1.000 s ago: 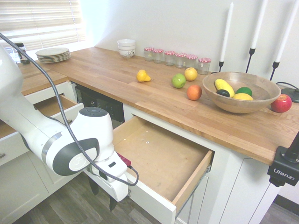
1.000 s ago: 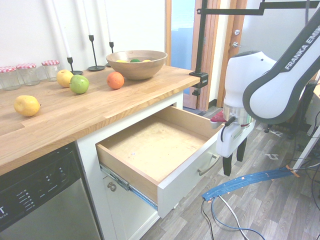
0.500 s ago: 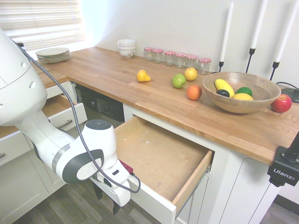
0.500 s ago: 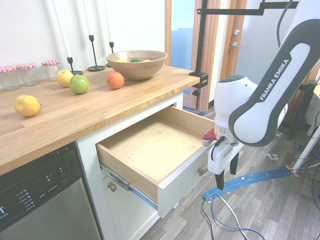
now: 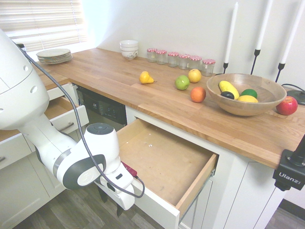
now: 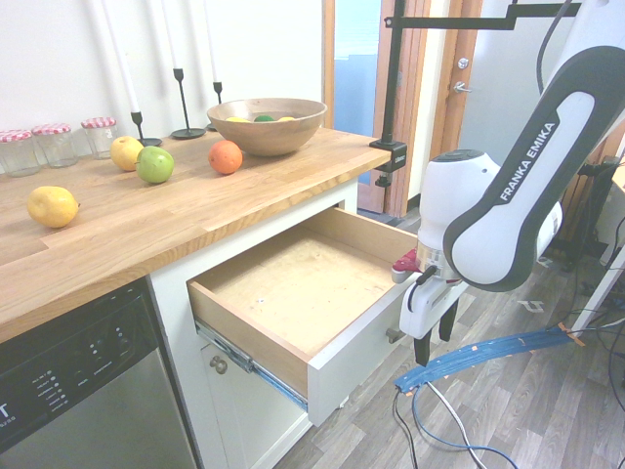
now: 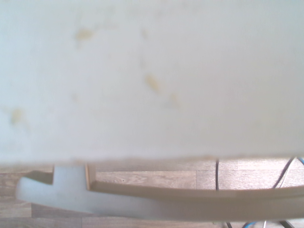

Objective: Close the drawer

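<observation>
One drawer (image 5: 167,155) juts open beneath the wooden table (image 5: 138,98) in the first exterior view, the claw (image 5: 110,202) pointing down outside its front, probably placed there to push inward. The second exterior view shows the claw's two fingers spread apart near the drawer's face, apparently gripping nothing. The wrist view catches the handle (image 7: 142,206), a likely place to push.
</observation>
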Robot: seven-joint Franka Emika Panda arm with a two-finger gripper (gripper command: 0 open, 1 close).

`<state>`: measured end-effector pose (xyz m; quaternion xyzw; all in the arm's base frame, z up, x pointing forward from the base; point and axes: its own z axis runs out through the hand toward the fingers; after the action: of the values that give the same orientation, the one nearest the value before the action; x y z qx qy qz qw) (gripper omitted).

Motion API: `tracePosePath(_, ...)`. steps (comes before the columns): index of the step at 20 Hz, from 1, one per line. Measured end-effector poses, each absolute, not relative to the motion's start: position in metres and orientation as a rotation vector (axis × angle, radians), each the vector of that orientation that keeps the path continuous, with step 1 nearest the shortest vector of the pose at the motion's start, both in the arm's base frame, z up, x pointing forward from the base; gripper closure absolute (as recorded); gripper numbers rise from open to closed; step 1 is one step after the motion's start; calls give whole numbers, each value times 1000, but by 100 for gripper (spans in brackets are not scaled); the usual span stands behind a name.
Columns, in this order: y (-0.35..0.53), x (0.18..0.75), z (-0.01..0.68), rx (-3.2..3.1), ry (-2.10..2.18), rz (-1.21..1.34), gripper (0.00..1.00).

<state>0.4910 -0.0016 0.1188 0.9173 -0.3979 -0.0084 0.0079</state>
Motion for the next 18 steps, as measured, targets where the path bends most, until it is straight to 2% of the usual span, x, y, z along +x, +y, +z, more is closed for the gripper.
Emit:
tracePosePath(15, 1, 491, 118, 2873, -1246, -19, 100)
tracePosePath(18, -1, 496, 121, 2885, -1271, 57, 100)
